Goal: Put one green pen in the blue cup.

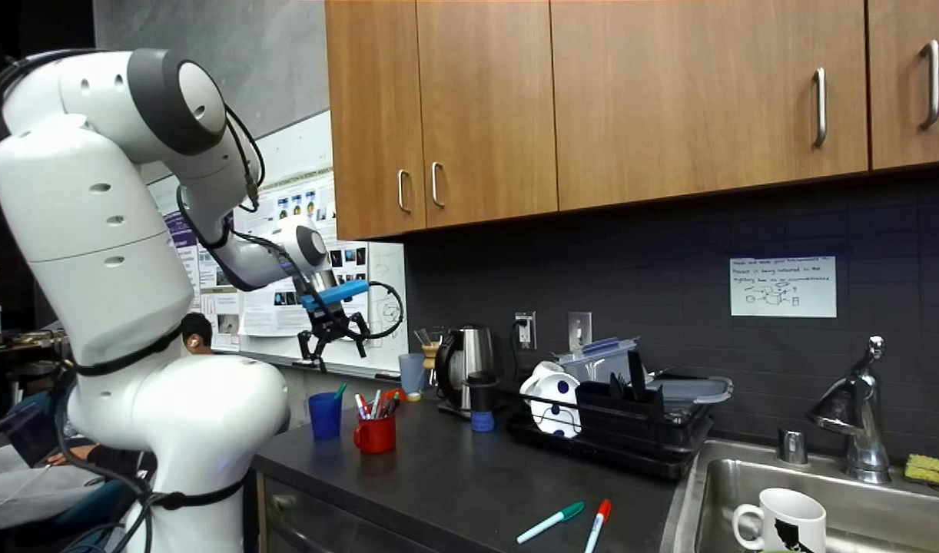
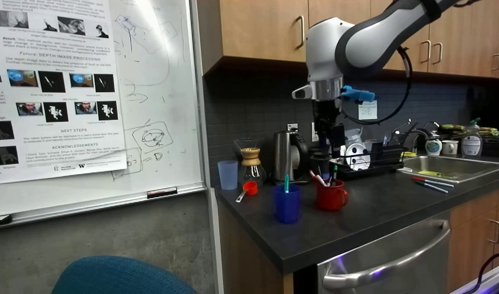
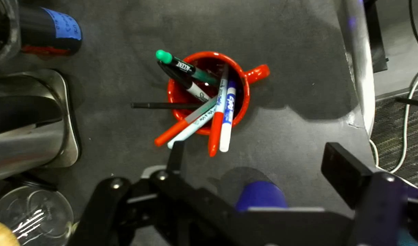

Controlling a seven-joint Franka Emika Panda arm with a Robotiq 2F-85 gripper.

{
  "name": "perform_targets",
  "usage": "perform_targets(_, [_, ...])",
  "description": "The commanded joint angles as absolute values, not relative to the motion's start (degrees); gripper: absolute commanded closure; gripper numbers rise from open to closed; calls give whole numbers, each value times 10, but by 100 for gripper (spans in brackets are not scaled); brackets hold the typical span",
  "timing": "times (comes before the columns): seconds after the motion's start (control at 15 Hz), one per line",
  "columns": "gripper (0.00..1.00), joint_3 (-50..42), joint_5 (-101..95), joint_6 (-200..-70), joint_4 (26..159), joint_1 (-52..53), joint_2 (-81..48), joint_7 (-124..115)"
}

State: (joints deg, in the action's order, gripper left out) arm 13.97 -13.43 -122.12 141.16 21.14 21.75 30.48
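- Desk: dark, lower middle to lower right of frame in an exterior view. Open edge; anything shoved there could fall.
- Arm: white, left of frame, its far end raised over the desk.
- Jaws: spread wide, holding nothing, touching nothing that shows, well above the desk. If lowered off line, one side would likely clip a rim.
- Red cup: upright, lower half, right of centre in an exterior view. Markers overhang its rim; a low pass would probably snag them and drag it.
- Blue cup: upright, near the red cup, lower middle of frame. Looks light; a nudge could topple it and spill the contents.
- Green pen: stands in the blue cup, top end above the rim. Task looks done, my reading; reaching in here risks knocking it out.
- Second green pen: on the desk, lower right of frame, just beside the red-tipped pen. Hazard: misreading "one" and fetching this too.
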Motion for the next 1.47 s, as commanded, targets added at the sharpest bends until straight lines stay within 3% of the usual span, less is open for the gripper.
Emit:
perform_targets(0.0, [0,139,-135,-1219,1409,215,214,304])
perform_targets(1.4, [0,68,-33,-1220,1463,74,270,-52])
